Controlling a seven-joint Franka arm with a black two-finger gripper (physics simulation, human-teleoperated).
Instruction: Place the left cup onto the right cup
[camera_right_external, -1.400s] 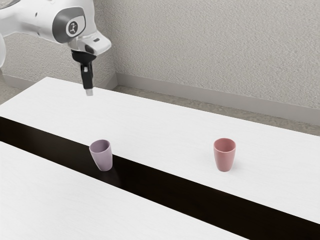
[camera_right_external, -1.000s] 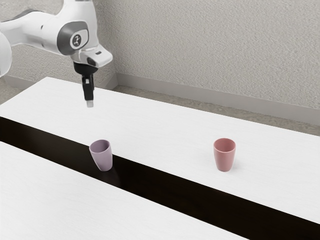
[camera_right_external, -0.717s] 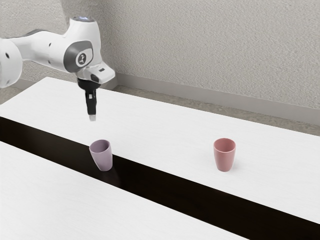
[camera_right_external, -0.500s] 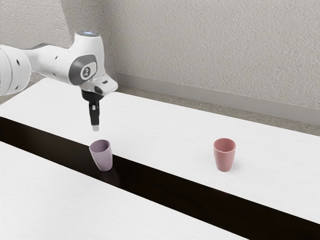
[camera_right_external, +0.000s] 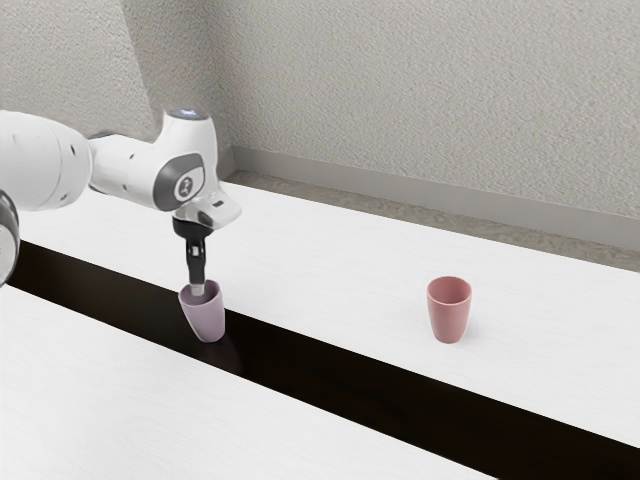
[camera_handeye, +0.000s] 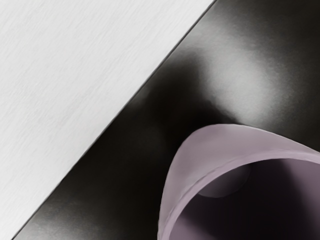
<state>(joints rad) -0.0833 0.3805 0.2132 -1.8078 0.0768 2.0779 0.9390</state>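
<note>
A lilac cup (camera_right_external: 204, 315) stands upright on the dark strip of the table, toward the exterior view's left. My gripper (camera_right_external: 197, 284) points straight down from above, and its tip is level with the far side of that cup's rim. In the wrist view the lilac cup's rim (camera_handeye: 200, 150) curves large and close just under my hand, with its hollow inside in shadow. A pink cup (camera_right_external: 449, 309) stands upright on the white tabletop toward the exterior view's right, far from the gripper.
A wide dark strip (camera_right_external: 400, 390) runs diagonally across the white table (camera_right_external: 350, 250). A textured wall with a baseboard (camera_right_external: 430, 195) stands behind the table. In the wrist view the dark strip (camera_handeye: 240, 60) borders the white surface (camera_handeye: 60, 75).
My arm has come down and toward the exterior view's right, from high above the table's back corner to the lilac cup's rim. Neither cup has moved.
</note>
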